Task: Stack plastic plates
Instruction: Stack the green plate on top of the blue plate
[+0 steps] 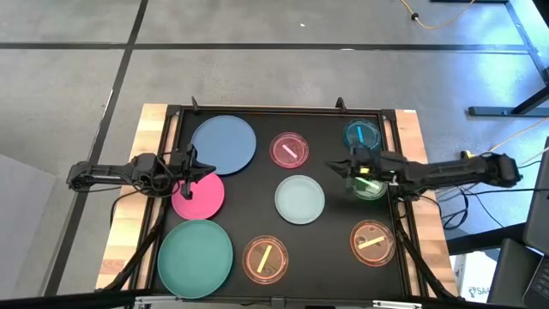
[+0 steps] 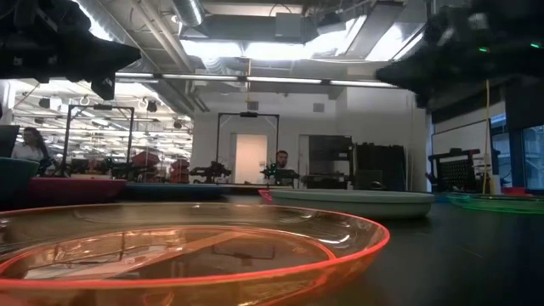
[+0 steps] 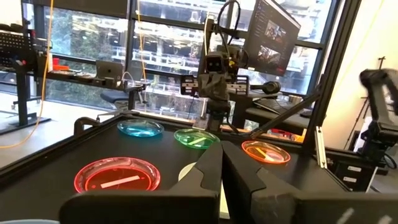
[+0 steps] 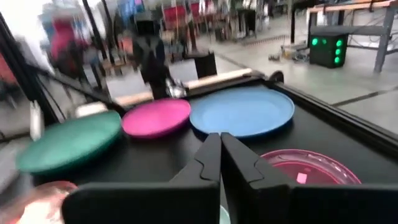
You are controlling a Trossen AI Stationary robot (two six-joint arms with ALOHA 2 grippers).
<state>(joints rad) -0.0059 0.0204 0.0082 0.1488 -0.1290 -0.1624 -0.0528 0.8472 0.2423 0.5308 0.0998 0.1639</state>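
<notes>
High view, looking down: nothing stacked yet, nine discs lying apart on the black tabletop [image 1: 257, 206]. Taking the pale mint round plastic plate [image 1: 299, 198] at the centre as landmark: large matte blue plate [image 1: 224, 143] up-left of it, magenta plate [image 1: 199, 195] level on its left under the left gripper [image 1: 187, 169], large teal plate [image 1: 196, 254] down-left, translucent pink dish [image 1: 289, 149] just above, two orange dishes [image 1: 265, 260] [image 1: 372, 242] below, cyan dish [image 1: 362, 135] and green dish [image 1: 369, 186] on its right, the right gripper [image 1: 353, 170] over the green one. Low view: shallow glossy rim of an orange dish up close, thin-walled. Left wrist view: fingers [image 3: 208, 171] pressed together, holding nothing. Right wrist view: fingers [image 4: 208, 163] likewise closed and empty. Best, judging from this, to open first, pinch a raised rim rather than the flat face, lift level, and nest small onto large; smooth plastic likely to slip.
</notes>
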